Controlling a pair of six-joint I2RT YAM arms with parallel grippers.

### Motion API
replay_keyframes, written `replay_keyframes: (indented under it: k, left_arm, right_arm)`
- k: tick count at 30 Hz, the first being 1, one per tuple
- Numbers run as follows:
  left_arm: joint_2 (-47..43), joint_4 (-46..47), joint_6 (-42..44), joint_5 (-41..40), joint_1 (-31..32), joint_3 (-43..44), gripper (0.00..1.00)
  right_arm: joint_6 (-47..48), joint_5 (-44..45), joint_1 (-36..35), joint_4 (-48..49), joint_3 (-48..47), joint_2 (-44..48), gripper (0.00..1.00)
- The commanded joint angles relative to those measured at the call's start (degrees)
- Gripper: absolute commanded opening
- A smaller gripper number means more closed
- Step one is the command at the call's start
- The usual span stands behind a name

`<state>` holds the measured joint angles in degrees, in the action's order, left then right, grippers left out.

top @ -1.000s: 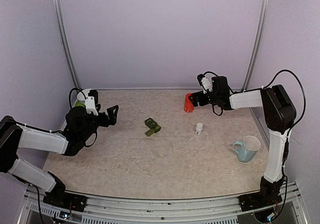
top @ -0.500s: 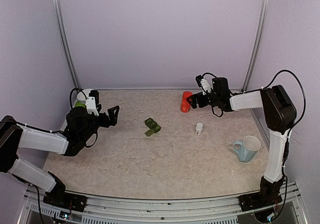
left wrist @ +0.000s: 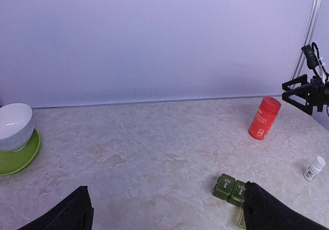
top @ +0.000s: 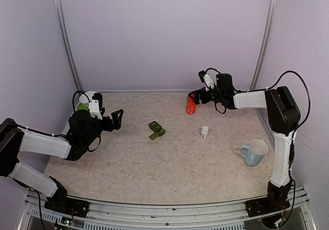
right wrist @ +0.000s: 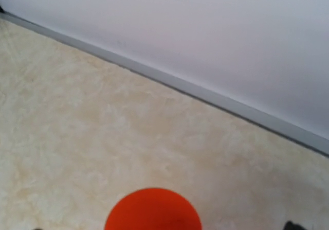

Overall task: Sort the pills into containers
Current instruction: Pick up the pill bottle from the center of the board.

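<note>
The containers [top: 157, 129] lie near mid-table, one lid apparently open, though small in view. Left gripper [top: 116, 119] sits well to their left, jaws wide apart. Right gripper [top: 194, 96] hovers at the red bottle [top: 190, 106], jaws apart, holding nothing.

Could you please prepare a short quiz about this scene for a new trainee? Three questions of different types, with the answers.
1. True or false: the right gripper is open, not gripping the red bottle.
2. Which lies nearest the left gripper? A) containers B) red bottle C) mug
3. Fill in: the white bowl sits on a ___ plate.
Key: 1 true; 2 A; 3 green.
</note>
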<state>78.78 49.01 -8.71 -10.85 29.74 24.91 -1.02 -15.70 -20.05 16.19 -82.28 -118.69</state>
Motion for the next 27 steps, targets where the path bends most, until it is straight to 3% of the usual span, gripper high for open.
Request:
replay_keyframes:
  k: [1,9,13,16,21,27]
  left_arm:
    - [0.46,1.35,0.84,-0.42,0.41,0.76,0.99]
    - [0.65,1.38,0.98,-0.40,0.51,0.80,0.99]
    - [0.84,1.37,1.06,-0.31,0.52,0.83,0.99]
    - [0.77,1.34,1.19,-0.35,0.53,0.84,0.99]
    - [0.80,1.31,1.38,-0.53,0.61,0.80,0.99]
    - [1.15,1.39,1.46,-0.24,0.63,0.92,0.99]
  right_arm:
    - [1.59,-1.06,0.07,-1.16,-2.34,-4.93,1.00]
    - [2.21,-0.55,-0.51,-2.78,-8.06,-11.37,1.00]
    - [2.68,-0.91,-0.98,-1.31,-9.62,-13.48,0.94]
    - [3.54,-0.88,-1.29,-2.64,-12.23,-14.96,0.85]
    - [4.28,-1.88,-1.62,-4.13,-13.27,-14.57,0.60]
    - [7.71,-2.35,-3.39,-2.56,-8.10,-8.65,0.53]
